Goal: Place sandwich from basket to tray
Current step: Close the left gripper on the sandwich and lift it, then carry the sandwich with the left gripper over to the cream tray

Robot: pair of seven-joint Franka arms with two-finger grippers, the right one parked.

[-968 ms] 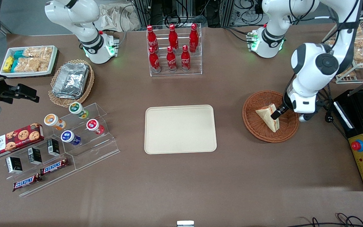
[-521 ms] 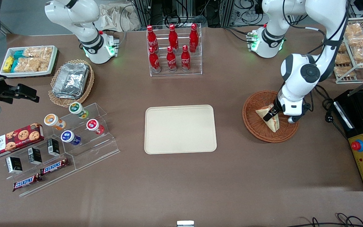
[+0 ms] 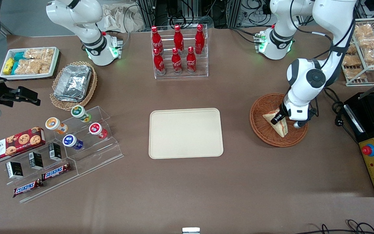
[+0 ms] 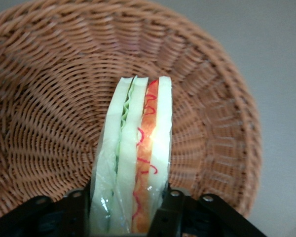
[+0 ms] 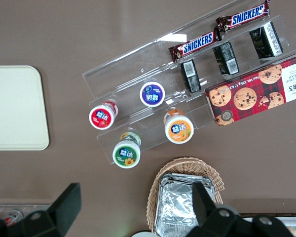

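Descent over the last second is what stands out: the gripper (image 3: 277, 119) has been brought lower and drawn in over the sandwich (image 3: 280, 126), where a second ago it was held higher and more toward the working arm's end of the basket (image 3: 261, 130). In the left wrist view the sandwich (image 4: 133, 158) is seen wedged upright between the two black fingers (image 4: 170, 212), its cut edge with green and orange-red layers facing up toward the gripper (image 4: 126, 212); the fingers are set narrowly, one pressed to each bread face, so the wedge is judged to be clamped rather than merely straddled. The sandwich has been shifted only slightly, and it is still inside the basket (image 4: 212, 123), its tip seemingly close to the woven floor under the fingertips. The grasp step is therefore taken to be complete or nearly so, with lift not yet made. The tray (image 3: 161, 152) lies bare, well apart from the fingers toward the parked arm's end of the table. A straight lift is likely needed before the carry, so that the basket rim is cleared; soft bread may deform or slip under the squeeze.
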